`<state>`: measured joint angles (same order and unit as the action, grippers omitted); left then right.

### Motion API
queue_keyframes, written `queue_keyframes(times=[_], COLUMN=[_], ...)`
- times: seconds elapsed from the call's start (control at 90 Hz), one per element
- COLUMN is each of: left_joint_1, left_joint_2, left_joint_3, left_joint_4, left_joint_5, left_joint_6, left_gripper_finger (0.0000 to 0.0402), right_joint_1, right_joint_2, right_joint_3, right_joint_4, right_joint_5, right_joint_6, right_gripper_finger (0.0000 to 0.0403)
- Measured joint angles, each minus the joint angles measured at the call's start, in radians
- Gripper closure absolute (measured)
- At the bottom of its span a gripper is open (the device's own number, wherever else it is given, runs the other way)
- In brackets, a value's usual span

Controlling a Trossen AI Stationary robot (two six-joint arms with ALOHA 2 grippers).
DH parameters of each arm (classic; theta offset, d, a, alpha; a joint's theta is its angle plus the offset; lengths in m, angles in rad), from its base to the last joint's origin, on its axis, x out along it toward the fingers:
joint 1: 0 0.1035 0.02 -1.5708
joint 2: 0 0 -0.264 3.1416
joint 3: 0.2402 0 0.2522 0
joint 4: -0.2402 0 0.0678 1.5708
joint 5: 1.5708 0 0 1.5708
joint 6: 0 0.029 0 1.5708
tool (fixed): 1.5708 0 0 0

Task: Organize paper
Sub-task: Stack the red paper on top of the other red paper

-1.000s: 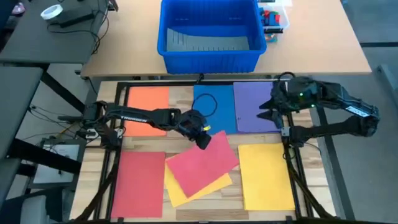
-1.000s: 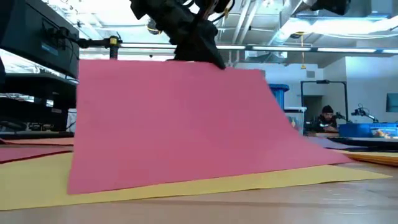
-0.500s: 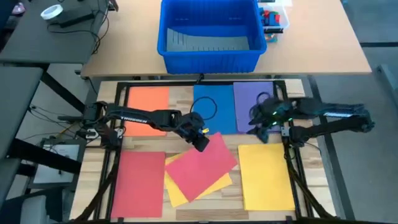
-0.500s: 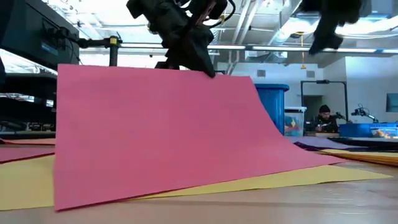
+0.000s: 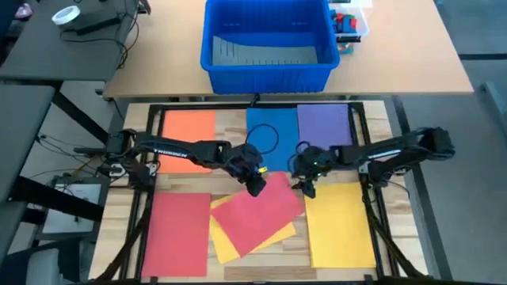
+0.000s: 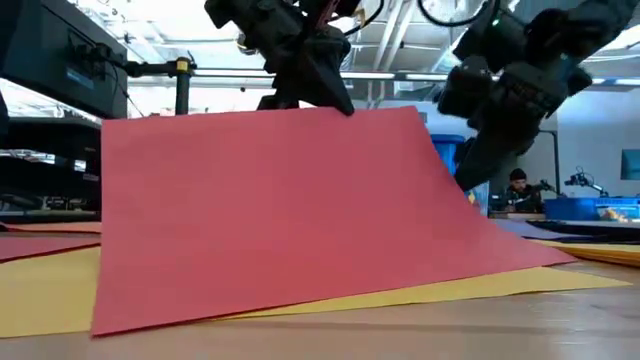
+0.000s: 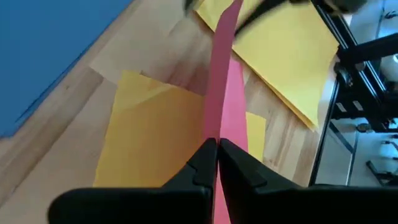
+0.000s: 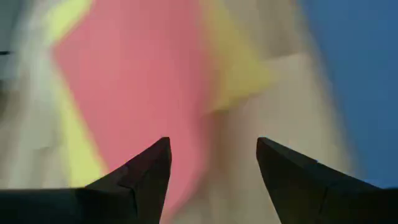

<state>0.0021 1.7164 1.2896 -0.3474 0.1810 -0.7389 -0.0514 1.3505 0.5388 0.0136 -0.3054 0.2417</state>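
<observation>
Red paper [image 5: 257, 212] at table centre lies tilted over a yellow sheet [image 5: 238, 237], its edge at 12 o'clock lifted and pinched between the closed jaws of the left gripper [image 5: 255, 184]. Right gripper [image 5: 305, 186] hovers at the sheet's 2 o'clock corner, jaws spread wide, holding nothing.

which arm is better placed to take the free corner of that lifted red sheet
Right, probably. The right gripper is open and hangs just beside the tilted red sheet at its far right corner. The left gripper is shut on that sheet's far edge, so it cannot let go.
</observation>
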Motion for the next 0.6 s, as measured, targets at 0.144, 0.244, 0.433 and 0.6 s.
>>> queue_keyframes(times=[0.144, 0.244, 0.433, 0.6], left_joint_1=[0.002, 0.002, 0.004, 0.005], left_joint_2=[0.000, 0.000, 0.000, 0.000], left_joint_3=[0.000, 0.000, 0.000, 0.000], left_joint_4=[0.000, 0.002, 0.002, -0.001], left_joint_5=[-0.001, -0.001, -0.001, -0.001], left_joint_6=[0.015, 0.022, 0.028, 0.028], left_gripper_finger=[0.0402, 0.0402, 0.0402, 0.0402], right_joint_1=[0.038, 0.052, 0.074, 0.104], right_joint_2=[0.079, 0.119, 0.160, 0.147], right_joint_3=[0.000, 0.002, 0.013, 0.052], right_joint_4=[0.113, 0.181, 0.241, 0.206], right_joint_5=[-0.029, -0.030, -0.037, -0.051], right_joint_6=[0.040, 0.080, 0.157, 0.106], right_gripper_finger=[0.0181, 0.0192, 0.0312, 0.0395])
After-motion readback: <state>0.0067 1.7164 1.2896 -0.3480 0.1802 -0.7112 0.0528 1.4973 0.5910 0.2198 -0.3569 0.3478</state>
